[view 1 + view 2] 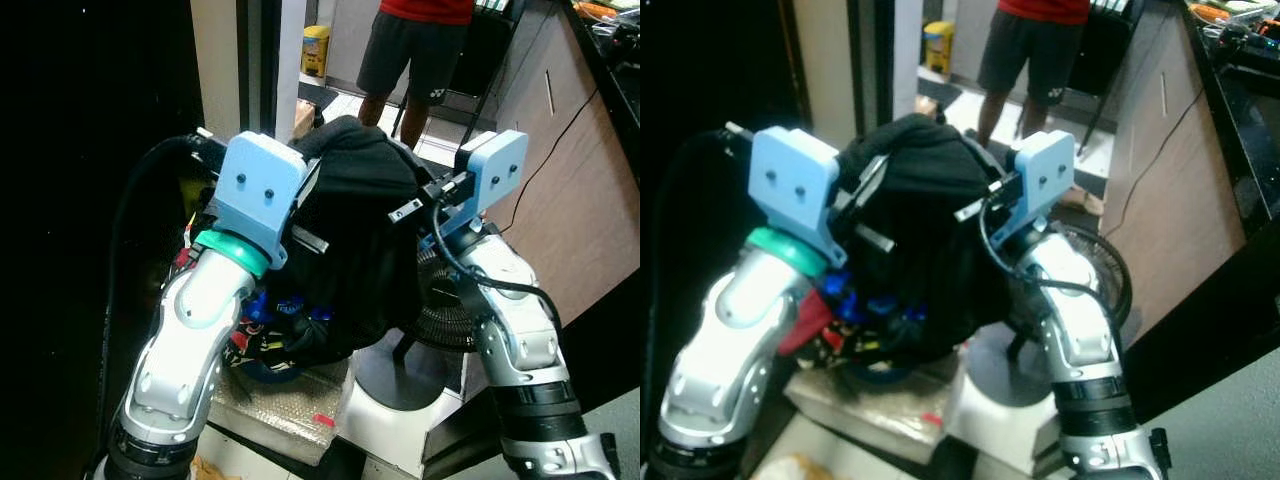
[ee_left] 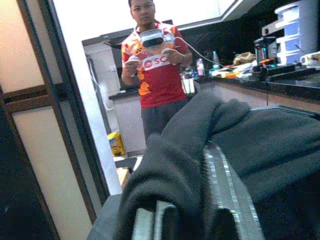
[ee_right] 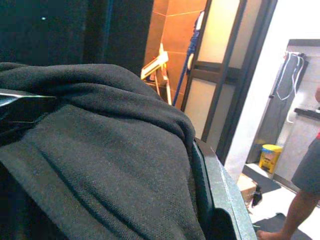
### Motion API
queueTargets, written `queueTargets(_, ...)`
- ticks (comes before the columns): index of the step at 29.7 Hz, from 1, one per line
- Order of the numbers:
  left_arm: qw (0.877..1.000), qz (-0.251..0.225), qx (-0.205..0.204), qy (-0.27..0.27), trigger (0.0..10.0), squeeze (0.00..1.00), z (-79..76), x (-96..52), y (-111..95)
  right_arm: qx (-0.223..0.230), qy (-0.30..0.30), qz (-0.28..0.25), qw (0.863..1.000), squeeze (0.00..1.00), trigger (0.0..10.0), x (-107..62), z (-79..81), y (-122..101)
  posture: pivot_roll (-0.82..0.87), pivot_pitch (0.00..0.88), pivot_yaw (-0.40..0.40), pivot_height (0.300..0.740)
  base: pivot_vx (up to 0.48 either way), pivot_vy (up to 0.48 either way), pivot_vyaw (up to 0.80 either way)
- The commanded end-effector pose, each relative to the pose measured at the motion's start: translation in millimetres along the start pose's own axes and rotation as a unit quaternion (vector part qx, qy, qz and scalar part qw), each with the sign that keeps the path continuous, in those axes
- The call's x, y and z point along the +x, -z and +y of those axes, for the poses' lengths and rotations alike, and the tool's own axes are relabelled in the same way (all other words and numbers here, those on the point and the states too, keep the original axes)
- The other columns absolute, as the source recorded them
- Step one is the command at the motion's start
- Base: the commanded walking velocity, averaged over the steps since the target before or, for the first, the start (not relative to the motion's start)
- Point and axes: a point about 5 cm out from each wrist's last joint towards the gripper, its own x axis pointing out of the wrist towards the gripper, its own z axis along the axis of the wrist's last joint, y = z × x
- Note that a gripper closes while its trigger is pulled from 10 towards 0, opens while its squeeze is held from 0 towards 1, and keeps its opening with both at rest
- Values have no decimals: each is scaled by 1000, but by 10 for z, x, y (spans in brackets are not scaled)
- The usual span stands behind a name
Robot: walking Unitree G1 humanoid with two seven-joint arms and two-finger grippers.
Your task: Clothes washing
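**Black garment lifted between both grippers**

We take the black garment [image 1: 355,230] as our landmark. It is a dark, knit-textured bundle, bunched at the top and hanging in loose folds, raised in front of our chest between the two arms. In the wrist views its weave shows as a fine pique, charcoal where the light strikes it, and the cloth lies draped over the black fingers.

Our left gripper [image 1: 305,225] presses into the garment's left side; the fingers [image 2: 225,195] are buried in fabric with folds between and over them, so we read it as pinching the cloth. Our right gripper [image 1: 420,210] meets the garment's right side, one finger [image 3: 220,195] running along under the drape; whether its fingers are spread or pressed together we cannot tell.

Directly beneath the garment sits a heap of other clothes [image 1: 265,335], red and blue among them, on a pale wrapped box [image 1: 285,405]. Just right of the garment, below it, stands a floor fan [image 1: 445,320] on a round base.

Beyond the garment a person [image 1: 415,45] in a red shirt and dark shorts stands, and a yellow container [image 1: 316,50] rests on the floor to their left.
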Motion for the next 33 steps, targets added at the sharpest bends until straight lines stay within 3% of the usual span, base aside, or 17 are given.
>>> queueTargets(1, 1000, 1, -5, 0, 10000, 1000, 6, 1, 4, -2, 16, -7, 1000, 0, 10000, -15, -70, -27, 135, 81, -24, 740, 0, 0, 0)
queueTargets(5, 1000, 1, 3, 2, 10000, 1000, -2, 1, -4, -1, 17, -8, 1000, 0, 10000, -15, -71, -28, 135, 82, -24, 740, 0, 0, 0)
queueTargets(6, 1000, 2, 4, 1, 10000, 918, -3, 2, -1, -1, 17, -8, 1000, 0, 10000, -14, -72, -26, 135, 82, -24, 740, 0, 0, 0)
queueTargets(7, 1000, 2, 6, 1, 10000, 118, -6, 4, -1, -1, 17, -8, 1000, 0, 10000, -14, -74, -26, 135, 83, -24, 740, 0, 0, 0)
queueTargets(8, 1000, 2, 6, 1, 10000, 118, -6, 4, -1, -1, 17, -8, 1000, 0, 10000, -14, -74, -26, 135, 83, -24, 740, 0, 0, 0)
queueTargets(9, 1000, 2, 8, 0, 10000, 0, -5, 5, -1, -1, 17, -8, 1000, 0, 10000, -14, -74, -25, 135, 83, -24, 740, 0, 0, 0)
queueTargets(12, 1000, 1, 8, 1, 10000, 0, -6, 5, -3, -2, 17, -7, 1000, 0, 10000, -14, -75, -24, 135, 83, -24, 740, 0, 0, 0)
queueTargets(13, 1000, -1, 1, 4, 10000, 1000, -9, 1, -8, -1, 17, -7, 1000, 0, 10000, -13, -75, -24, 135, 83, -24, 740, 0, 0, 0)
queueTargets(21, 1000, -13, -15, 7, 10000, 1000, -6, 9, -56, -1, 19, -7, 1000, 0, 10000, -13, -78, -20, 135, 84, -24, 740, 0, 0, 0)
queueTargets(25, 998, -40, -53, -16, 10000, 1000, 52, 32, -171, -3, 23, 5, 1000, 0, 10000, -42, -99, 43, 135, 84, -24, 740, 0, 0, 0)
queueTargets(27, 988, -61, -135, -52, 10000, 0, 197, 61, -278, -4, 72, 44, 996, 0, 10000, -152, -229, 241, 132, 82, -26, 740, 0, 0, 0)
queueTargets(28, 988, -61, -135, -52, 10000, 0, 197, 61, -278, -4, 72, 44, 996, 0, 10000, -152, -229, 241, 132, 82, -26, 740, 0, 0, 0)
queueTargets(29, 983, -61, -160, -69, 10000, 0, 268, 54, -286, 11, 110, 45, 993, 0, 10000, -204, -301, 272, 138, 80, -26, 740, 0, 0, 0)
queueTargets(32, 982, -57, -162, -77, 10000, 0, 296, 43, -271, 33, 134, 39, 990, 0, 10000, -225, -344, 260, 138, 79, -25, 740, 0, 0, 0)
queueTargets(33, 984, -44, -151, -85, 10000, 0, 321, 17, -231, 60, 156, 28, 985, 0, 10000, -258, -383, 233, 136, 76, -24, 740, 0, 0, 0)
